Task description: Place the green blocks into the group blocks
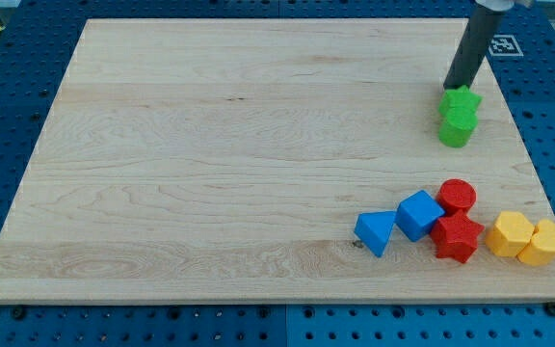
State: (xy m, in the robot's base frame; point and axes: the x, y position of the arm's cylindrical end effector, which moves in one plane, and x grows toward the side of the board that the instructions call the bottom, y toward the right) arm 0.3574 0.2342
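Observation:
A green star block (461, 99) and a green cylinder (456, 128) sit touching at the view's right, upper part of the board. My tip (456, 86) is at the star's upper edge, touching or almost touching it. The group lies at the view's lower right: a blue triangular block (374, 232), a blue cube (419, 214), a red cylinder (457, 196), a red star (457, 237) and two yellow blocks (511, 234) (547, 242).
The wooden board (210, 164) rests on a blue pegboard table. A black-and-white marker tag (501, 44) sits at the board's upper right corner. The yellow blocks lie close to the board's right edge.

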